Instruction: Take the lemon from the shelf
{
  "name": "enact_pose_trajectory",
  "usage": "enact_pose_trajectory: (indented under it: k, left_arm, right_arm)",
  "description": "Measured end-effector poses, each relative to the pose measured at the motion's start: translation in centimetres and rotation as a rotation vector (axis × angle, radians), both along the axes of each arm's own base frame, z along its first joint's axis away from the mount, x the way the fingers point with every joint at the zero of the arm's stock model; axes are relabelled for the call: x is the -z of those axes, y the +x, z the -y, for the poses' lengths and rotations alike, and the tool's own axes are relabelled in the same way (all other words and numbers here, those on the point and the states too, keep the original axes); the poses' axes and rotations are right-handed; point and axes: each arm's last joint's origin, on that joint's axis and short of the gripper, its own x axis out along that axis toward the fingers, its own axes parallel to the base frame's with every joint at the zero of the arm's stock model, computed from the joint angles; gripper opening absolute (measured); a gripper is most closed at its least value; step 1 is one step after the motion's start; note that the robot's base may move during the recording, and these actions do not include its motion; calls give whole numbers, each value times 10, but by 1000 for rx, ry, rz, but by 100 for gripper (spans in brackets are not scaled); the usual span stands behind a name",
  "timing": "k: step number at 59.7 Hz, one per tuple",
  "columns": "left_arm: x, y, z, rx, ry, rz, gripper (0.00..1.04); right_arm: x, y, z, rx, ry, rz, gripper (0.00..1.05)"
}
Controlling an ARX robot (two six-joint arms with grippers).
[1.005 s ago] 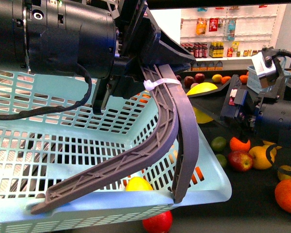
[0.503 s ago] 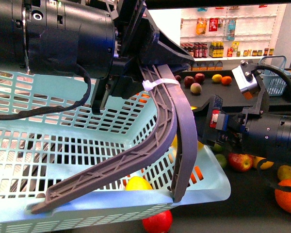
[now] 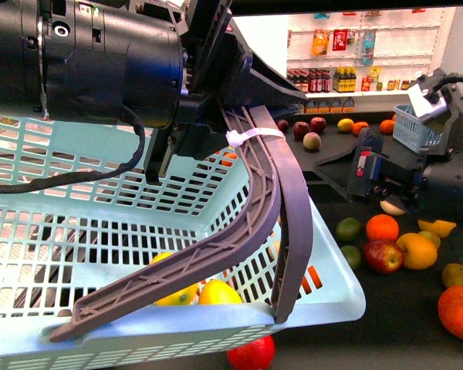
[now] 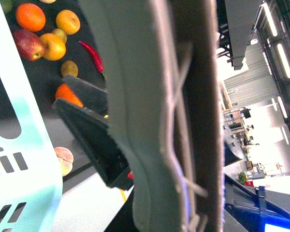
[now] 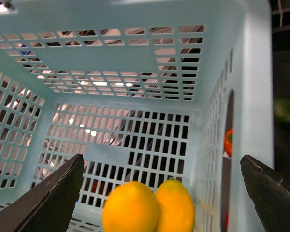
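White shelves (image 3: 355,58) line the far wall and are brightly lit. On the shelves stand rows of dark and yellow bottles (image 3: 343,79). Coloured packets (image 3: 320,40) hang on the shelves above the bottles. Left of the shelves the wall (image 3: 268,37) is plain white. Below the shelves and to their right sits a small blue basket (image 3: 410,129). The left wrist view shows a tall hall with long strip lights (image 4: 282,50) on the ceiling, a grey panelled wall (image 4: 255,72), a dark beam (image 4: 239,29) and distant desks (image 4: 237,118) in strong light.
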Motion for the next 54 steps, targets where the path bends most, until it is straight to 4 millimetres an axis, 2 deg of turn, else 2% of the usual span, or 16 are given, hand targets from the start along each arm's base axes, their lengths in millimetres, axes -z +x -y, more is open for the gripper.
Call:
enact_pose_trajectory:
  k: [4,10,13,26,30,34,40,45,54]
  left_arm:
    - [0,0,0,3,-1,-2,7]
    - [0,0,0,3,-1,-3,7]
    - [0,0,0,3,-1,-3,7]
    - [0,0,0,2,-1,-2,7]
    - [0,0,0,2,-1,-3,7]
    - [0,0,0,2,-1,-3,7]
    - [0,0,0,-2,-1,-3,7]
    - [0,0,0,3,-1,-1,7]
    - [0,0,0,4,-3,-6,7]
  right_arm:
    - [-11,-12,9,54,-68,-3,97]
    - [-27,-42,23,92,-160,9,97]
    - [-39,-72,37,96,-214,21,97]
    - [-77,-163,75,117,-266,69,97]
    - [-85,-188,79,290,-316,163,88]
    - [-81,-213,80,400,-341,197,78]
    - [-64,-247,73,447,-349,220,61]
    - [-56,-255,66,471,-361,268,49]
    - [-25,-255,50,491,-363,254,25]
